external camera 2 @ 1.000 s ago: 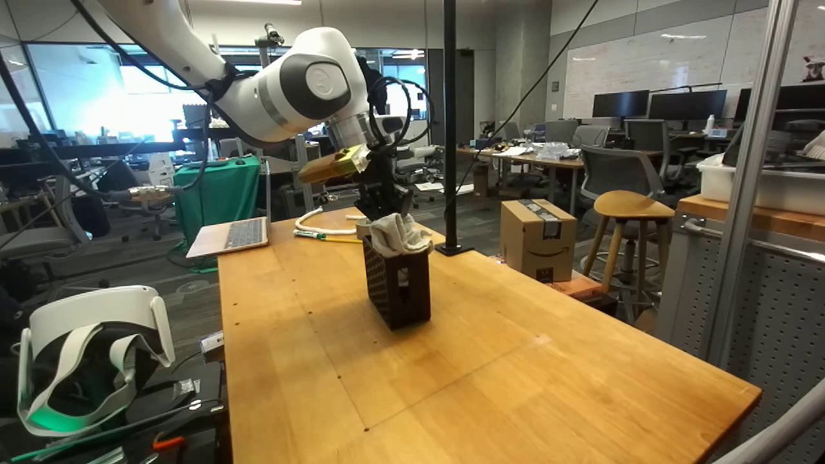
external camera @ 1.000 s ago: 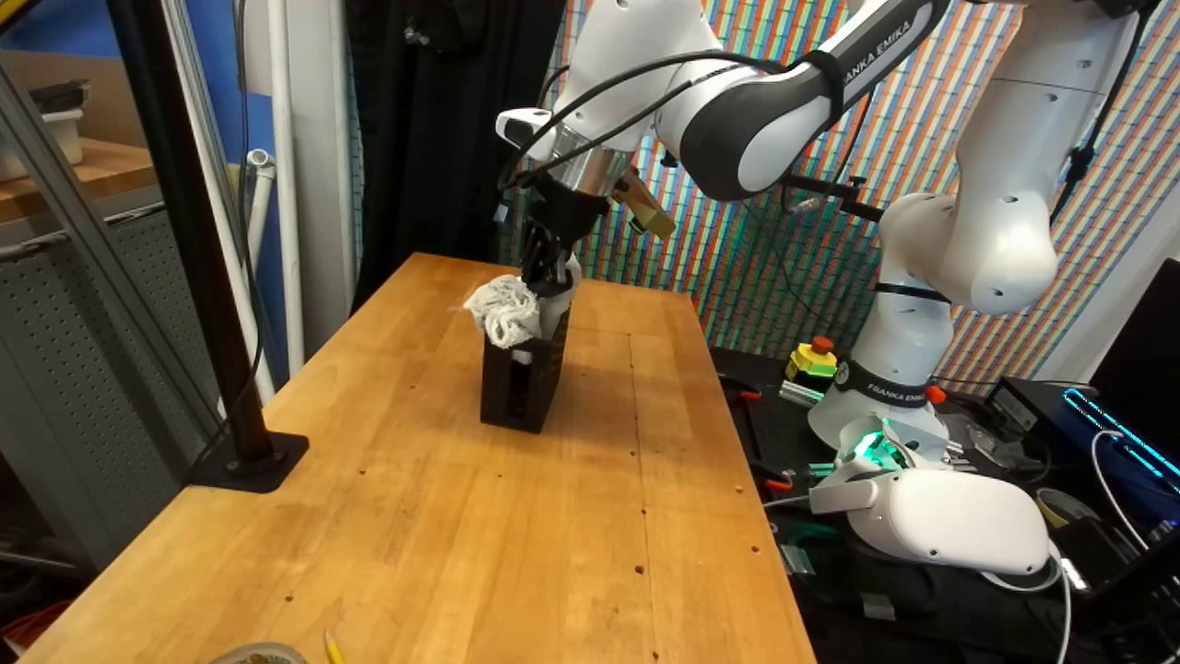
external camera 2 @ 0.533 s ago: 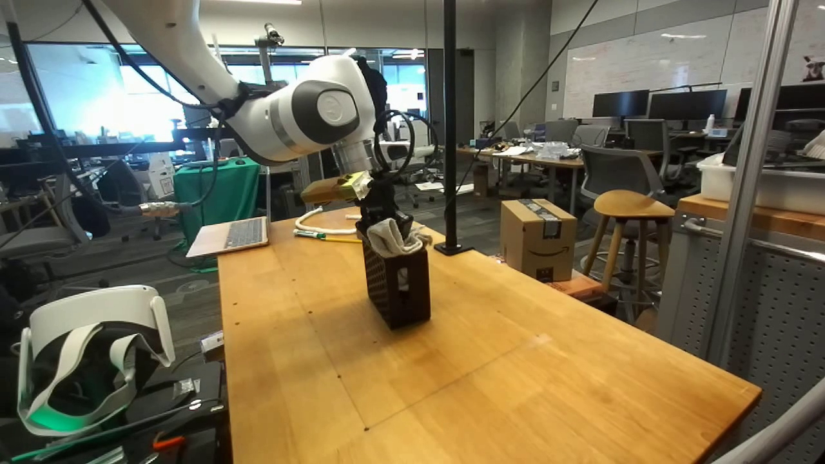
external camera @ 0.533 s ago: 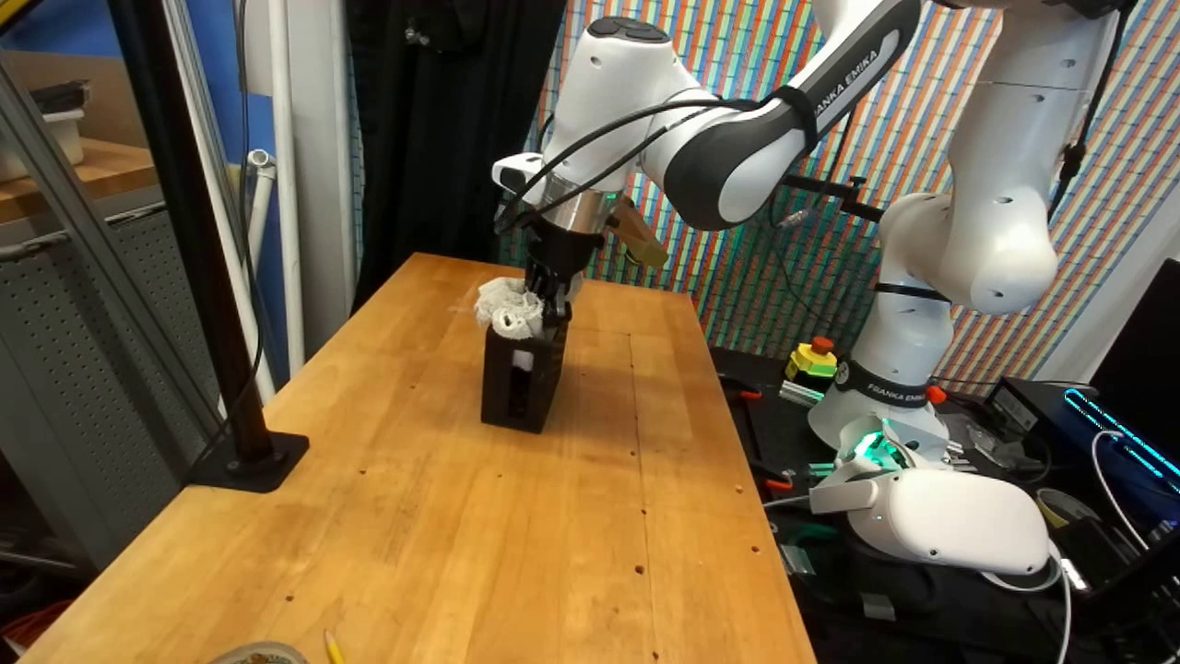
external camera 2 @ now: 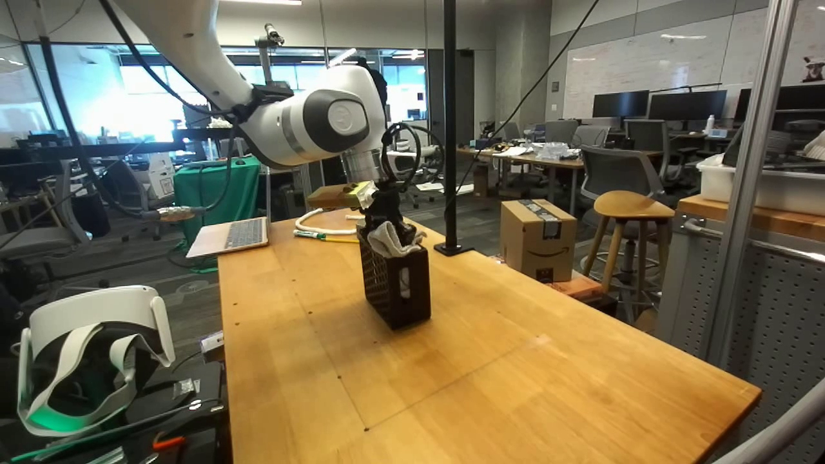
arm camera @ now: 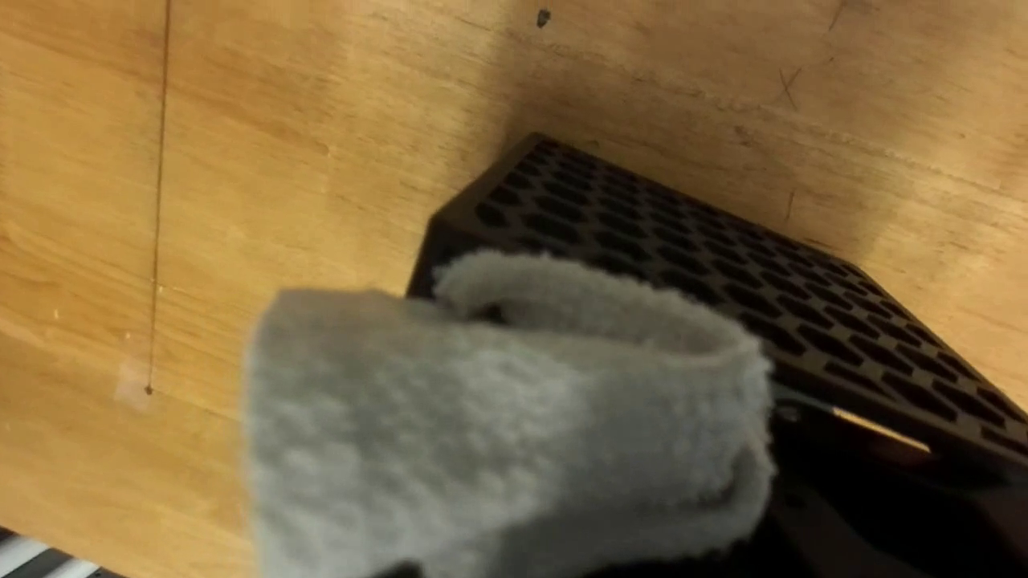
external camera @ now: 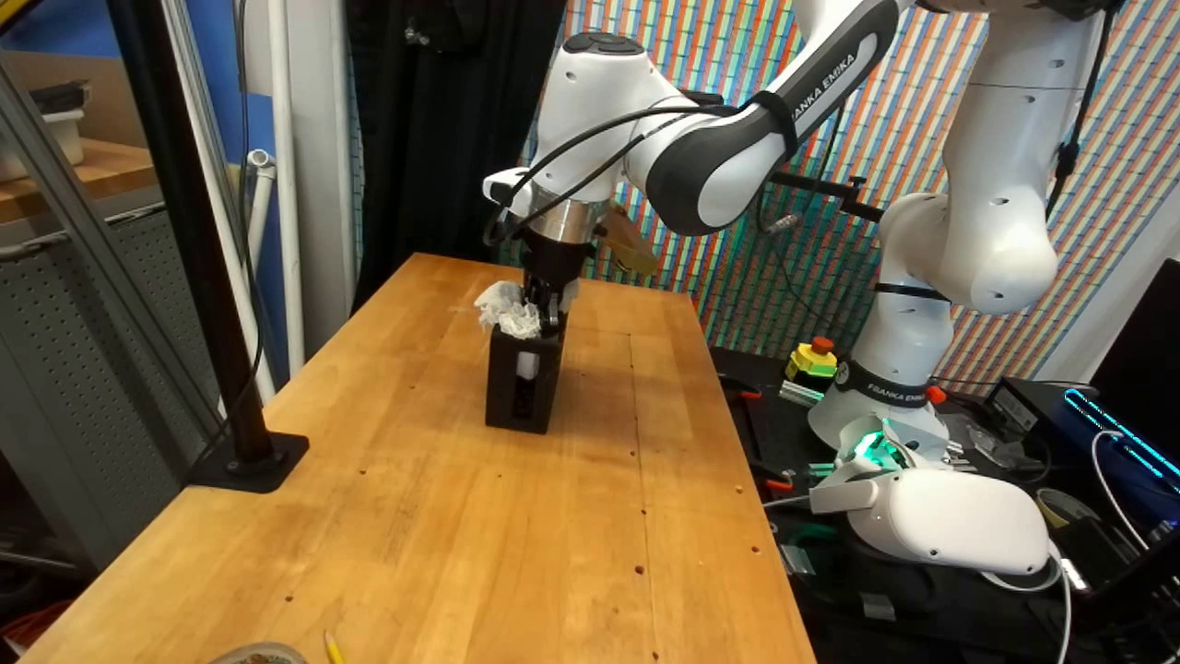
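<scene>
A tall black box (external camera: 501,392) with latticed sides and a slot in its end wall stands upright on the wooden table. Greyish-white towelling cloth (external camera 2: 387,241) bulges from its top, and white also shows through the slot in both exterior views. My gripper (external camera: 547,318) points down into the box's mouth, against the cloth, with its fingers shut. Cloth and box hide the fingertips, so I cannot tell whether cloth is pinched between them. In the wrist view, folded cloth (arm camera: 482,417) fills the lower middle, with the box's lattice (arm camera: 723,273) behind it.
A black pole base (external camera: 249,461) is fixed at the table's edge. A laptop (external camera 2: 235,238), a white cord (external camera 2: 316,227) and a yellow pencil (external camera: 333,647) lie on the table (external camera 2: 490,380). A white headset (external camera: 949,521) sits on the black surface beside it.
The arm and gripper have come down into the box's mouth. The cloth has sunk lower and shows more in the slot; the box has tilted or shifted slightly.
</scene>
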### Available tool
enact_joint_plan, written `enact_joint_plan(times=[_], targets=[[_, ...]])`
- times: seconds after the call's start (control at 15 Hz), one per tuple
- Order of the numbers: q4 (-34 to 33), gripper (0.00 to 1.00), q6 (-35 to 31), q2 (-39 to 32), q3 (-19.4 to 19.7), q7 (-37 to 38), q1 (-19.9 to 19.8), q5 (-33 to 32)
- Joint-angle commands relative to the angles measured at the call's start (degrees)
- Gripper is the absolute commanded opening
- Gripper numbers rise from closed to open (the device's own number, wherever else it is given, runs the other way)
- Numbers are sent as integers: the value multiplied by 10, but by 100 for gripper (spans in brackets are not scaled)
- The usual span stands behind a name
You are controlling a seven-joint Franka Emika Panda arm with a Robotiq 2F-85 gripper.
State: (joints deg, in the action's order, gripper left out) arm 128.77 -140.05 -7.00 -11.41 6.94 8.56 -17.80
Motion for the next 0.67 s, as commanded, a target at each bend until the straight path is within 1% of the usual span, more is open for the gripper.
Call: enact_joint_plan(times=[0.0,0.13,0.27,0.47,0.6], targets=[[-15,5,22,-68,10,2,14,17],[-21,5,36,-97,13,4,18,16],[-26,5,57,-103,16,8,20,14],[-35,5,72,-99,16,-1,21,21],[-36,5,71,-84,14,-10,21,25]])
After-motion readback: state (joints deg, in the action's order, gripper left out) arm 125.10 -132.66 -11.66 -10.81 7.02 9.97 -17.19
